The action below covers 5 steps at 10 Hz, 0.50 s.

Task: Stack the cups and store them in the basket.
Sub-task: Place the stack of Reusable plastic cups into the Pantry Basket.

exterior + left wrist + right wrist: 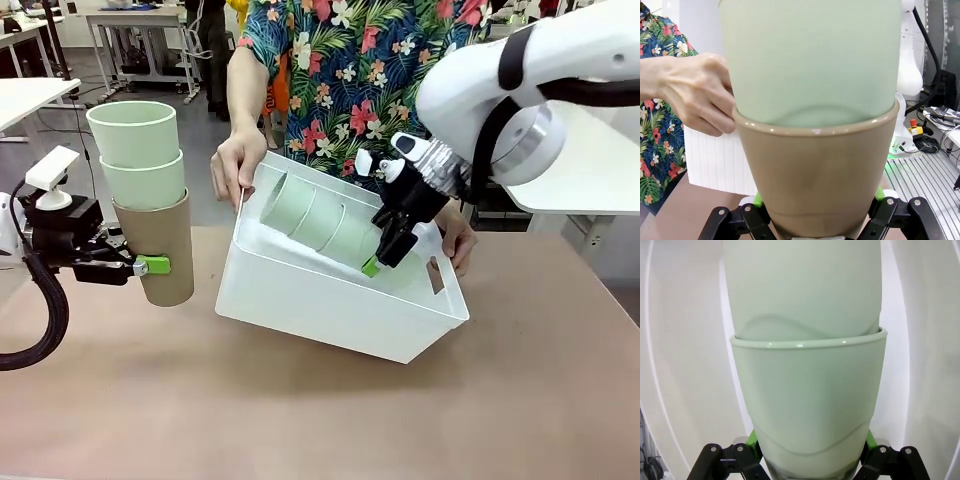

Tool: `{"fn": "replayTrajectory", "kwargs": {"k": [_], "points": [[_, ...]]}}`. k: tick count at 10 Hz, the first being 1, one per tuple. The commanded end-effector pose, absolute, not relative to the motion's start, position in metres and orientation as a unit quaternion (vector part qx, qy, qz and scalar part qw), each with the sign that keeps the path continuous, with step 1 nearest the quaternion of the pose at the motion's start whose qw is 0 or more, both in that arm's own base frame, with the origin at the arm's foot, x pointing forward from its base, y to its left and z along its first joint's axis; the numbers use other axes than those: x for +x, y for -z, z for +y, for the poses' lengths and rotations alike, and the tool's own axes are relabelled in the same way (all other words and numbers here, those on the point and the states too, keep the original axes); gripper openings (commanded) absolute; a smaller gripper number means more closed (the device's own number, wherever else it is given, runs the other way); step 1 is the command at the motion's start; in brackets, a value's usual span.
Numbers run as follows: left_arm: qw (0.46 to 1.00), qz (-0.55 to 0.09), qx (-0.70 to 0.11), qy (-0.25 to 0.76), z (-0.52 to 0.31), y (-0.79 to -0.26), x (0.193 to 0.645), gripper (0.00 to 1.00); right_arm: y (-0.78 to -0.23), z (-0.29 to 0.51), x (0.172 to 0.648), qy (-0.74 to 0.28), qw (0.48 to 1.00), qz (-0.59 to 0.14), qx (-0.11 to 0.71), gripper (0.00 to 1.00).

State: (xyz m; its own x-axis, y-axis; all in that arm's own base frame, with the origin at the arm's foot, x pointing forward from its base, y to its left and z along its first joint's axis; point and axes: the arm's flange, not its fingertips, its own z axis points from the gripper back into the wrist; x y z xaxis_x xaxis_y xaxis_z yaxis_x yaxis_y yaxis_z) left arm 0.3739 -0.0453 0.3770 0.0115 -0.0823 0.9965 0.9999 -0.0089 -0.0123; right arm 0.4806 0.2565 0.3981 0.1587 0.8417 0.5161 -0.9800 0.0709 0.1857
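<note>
My left gripper [150,265] is shut on a tan brown cup [158,250] that stands upright above the table at the left, with two mint green cups [140,150] nested in it. In the left wrist view the brown cup [815,175] sits between my fingers with a green cup [810,55] inside. My right gripper [378,258] is shut on a lying stack of three mint green cups [315,218] inside the white basket [330,300]. The person tilts the basket toward me with both hands [236,165]. The right wrist view shows the green stack [807,400] against the basket's white wall [685,365].
The brown table [320,410] spreads in front of the basket and to its right. White tables [590,170] stand at the far right and far left. In the left wrist view, the person's hand [695,92] grips the basket rim beside my stack.
</note>
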Motion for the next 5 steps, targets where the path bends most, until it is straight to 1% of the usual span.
{"fn": "replayTrajectory", "kwargs": {"k": [1,3,4,5], "points": [[0.516,-0.478,-0.485,0.520,-0.046,-0.382,0.373,0.85,-0.401,0.278,0.488,-0.620,0.742,-0.125,0.224,0.84],[0.516,-0.478,-0.485,0.520,-0.046,-0.382,0.373,0.85,-0.392,0.288,0.487,-0.615,0.754,-0.118,0.198,0.84],[0.516,-0.478,-0.485,0.520,-0.046,-0.382,0.373,0.85,-0.396,0.286,0.474,-0.615,0.756,-0.113,0.192,0.84],[0.516,-0.478,-0.485,0.520,-0.046,-0.382,0.373,0.85,-0.392,0.290,0.474,-0.615,0.759,-0.110,0.183,0.84]]}}
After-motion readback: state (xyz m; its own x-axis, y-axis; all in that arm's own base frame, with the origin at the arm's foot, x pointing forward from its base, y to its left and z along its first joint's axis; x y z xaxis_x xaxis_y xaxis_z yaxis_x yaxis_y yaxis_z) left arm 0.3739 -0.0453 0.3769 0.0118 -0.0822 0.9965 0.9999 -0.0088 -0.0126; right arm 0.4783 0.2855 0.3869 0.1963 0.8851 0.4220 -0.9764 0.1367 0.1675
